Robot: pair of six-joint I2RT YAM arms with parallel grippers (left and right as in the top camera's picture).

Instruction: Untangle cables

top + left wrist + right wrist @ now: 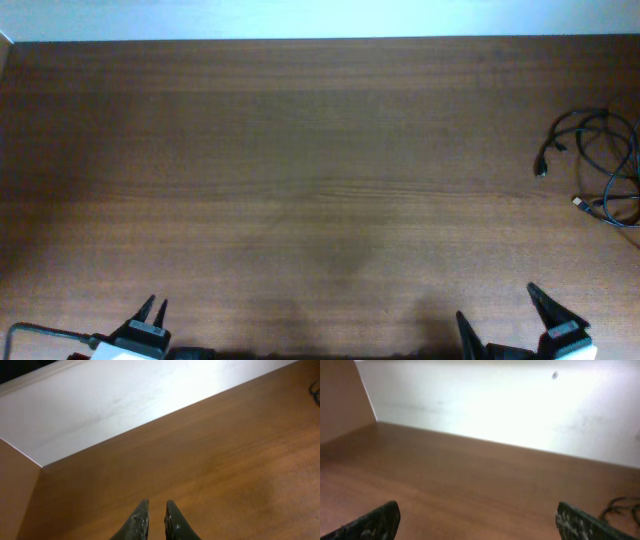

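Observation:
The cables lie as a loose tangle of thin black loops with small plug ends at the far right edge of the wooden table. A bit of them shows at the lower right of the right wrist view and at the top right edge of the left wrist view. My left gripper is at the front left, fingers nearly together with nothing between them. My right gripper is at the front right, wide open and empty, well short of the cables.
A white wall or board runs along the table's far edge. A brown side panel stands at the left end.

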